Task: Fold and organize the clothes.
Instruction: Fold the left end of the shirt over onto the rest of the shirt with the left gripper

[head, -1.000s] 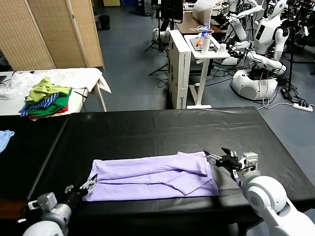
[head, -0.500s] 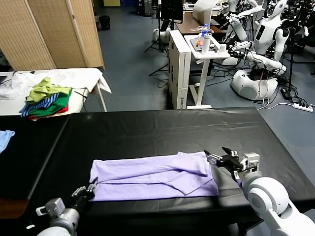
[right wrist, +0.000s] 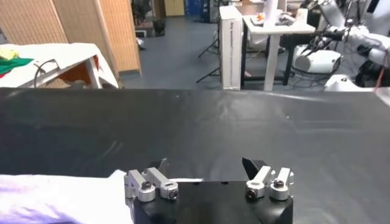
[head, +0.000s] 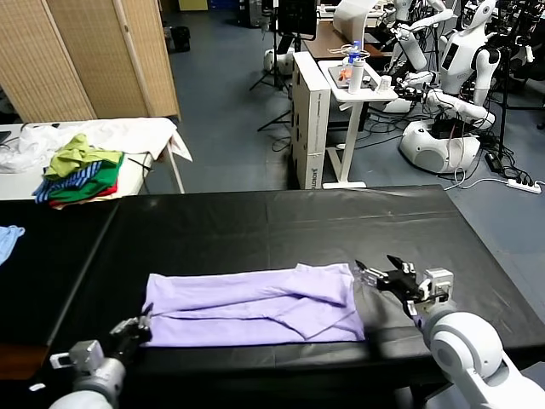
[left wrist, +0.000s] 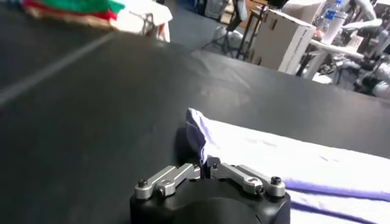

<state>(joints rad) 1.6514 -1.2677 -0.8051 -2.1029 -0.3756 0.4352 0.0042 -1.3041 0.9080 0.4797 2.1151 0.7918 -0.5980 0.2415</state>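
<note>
The lavender T-shirt [head: 255, 302] lies folded into a long band near the front edge of the black table [head: 272, 221]. My left gripper [head: 143, 319] is at the middle of the band's left end and is shut on that edge of fabric. In the left wrist view the pinched edge stands up between the closed jaws of that gripper [left wrist: 204, 167], and the T-shirt [left wrist: 286, 155] stretches away beyond it. My right gripper [head: 380, 274] hovers open just past the shirt's right end, apart from the cloth. Its wrist view shows the right gripper [right wrist: 206, 165] spread wide over bare table, the T-shirt [right wrist: 55, 195] off to one side.
A pile of green, yellow, striped blue and red garments [head: 81, 166] lies on a white table at the back left. A light blue cloth [head: 7, 240] shows at the left edge. A white cart [head: 353, 85] and other robots [head: 443, 102] stand beyond the table.
The left gripper has closed on the middle of the shirt's left end and drawn the whole shirt a little to the left. The right gripper has stayed open and almost still.
</note>
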